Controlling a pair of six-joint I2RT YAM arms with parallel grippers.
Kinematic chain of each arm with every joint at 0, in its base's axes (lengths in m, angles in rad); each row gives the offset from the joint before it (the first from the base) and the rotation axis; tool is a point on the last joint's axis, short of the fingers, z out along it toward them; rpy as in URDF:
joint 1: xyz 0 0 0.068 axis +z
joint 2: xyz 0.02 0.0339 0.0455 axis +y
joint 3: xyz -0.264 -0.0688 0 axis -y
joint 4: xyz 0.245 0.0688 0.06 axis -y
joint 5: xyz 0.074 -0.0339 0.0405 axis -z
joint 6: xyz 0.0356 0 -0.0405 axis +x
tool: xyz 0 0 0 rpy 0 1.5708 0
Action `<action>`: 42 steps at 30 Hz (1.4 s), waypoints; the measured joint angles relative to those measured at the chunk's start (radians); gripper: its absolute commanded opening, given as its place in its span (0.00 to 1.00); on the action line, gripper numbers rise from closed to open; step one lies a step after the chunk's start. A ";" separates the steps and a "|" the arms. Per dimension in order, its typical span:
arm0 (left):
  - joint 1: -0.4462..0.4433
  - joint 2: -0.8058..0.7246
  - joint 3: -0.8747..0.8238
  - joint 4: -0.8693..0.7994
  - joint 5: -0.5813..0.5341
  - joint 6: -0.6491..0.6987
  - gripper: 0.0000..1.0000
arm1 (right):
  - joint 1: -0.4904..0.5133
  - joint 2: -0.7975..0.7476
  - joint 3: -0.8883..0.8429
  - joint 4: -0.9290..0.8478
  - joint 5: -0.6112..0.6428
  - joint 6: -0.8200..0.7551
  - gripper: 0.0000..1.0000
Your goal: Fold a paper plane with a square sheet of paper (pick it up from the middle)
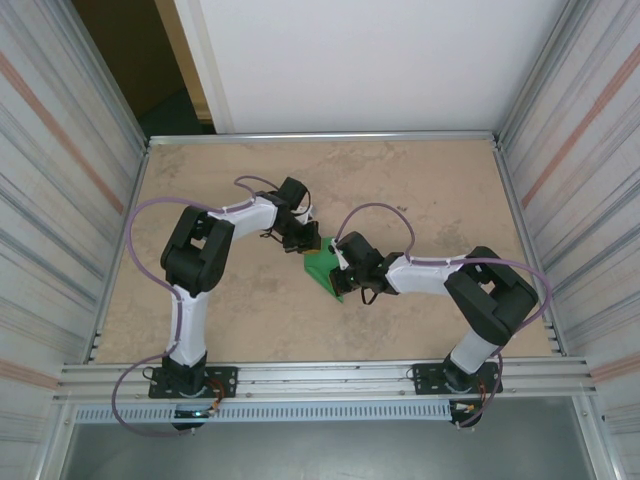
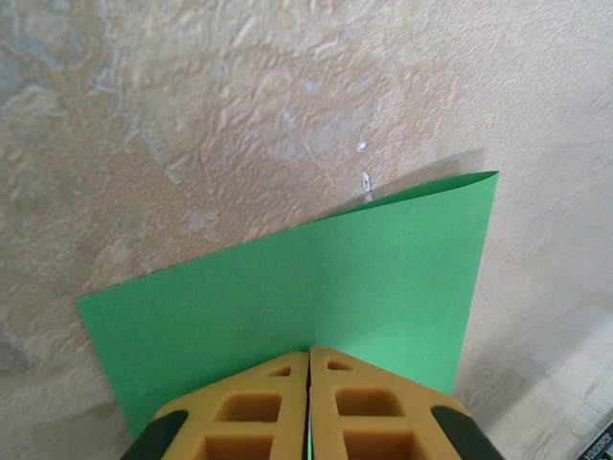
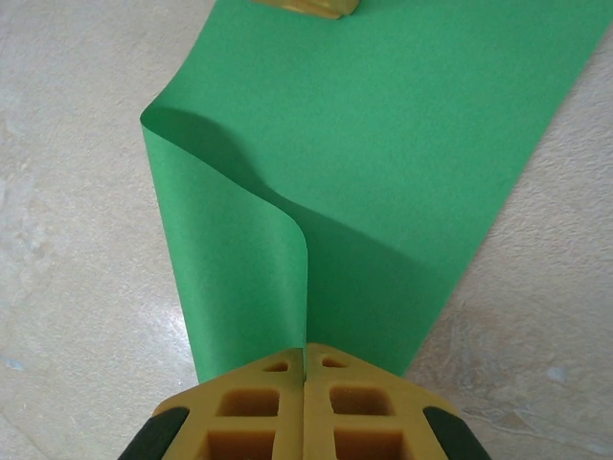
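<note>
Over the table [image 1: 420, 190], left fingers [image 2: 239, 412] pressing down on green sheet, right fingers [image 3: 369, 412] pinching it

The thin, bright green square sheet of paper [image 1: 322, 268] is plain and unmarked and sits near the middle of the mottled beige tabletop [image 1: 420, 190]. It is held at two opposite sides: the left gripper [image 1: 306, 244] presses down on its far side and the right gripper [image 1: 341, 268] clamps its near edge, both with jaws pressed together. From the left wrist, the sheet [image 2: 335, 287] spreads out smooth, its far right corner lifted and throwing a shadow on the table. From the right wrist, the paper [image 3: 412, 144] bends at the held edge: one flap curls over in a soft, rounded, uncreased roll, while the rest lies flat.
</note>
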 measured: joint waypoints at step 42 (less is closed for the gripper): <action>0.071 -0.377 -0.410 0.351 0.081 -0.279 0.30 | -0.026 0.021 0.016 -0.015 -0.047 0.075 0.00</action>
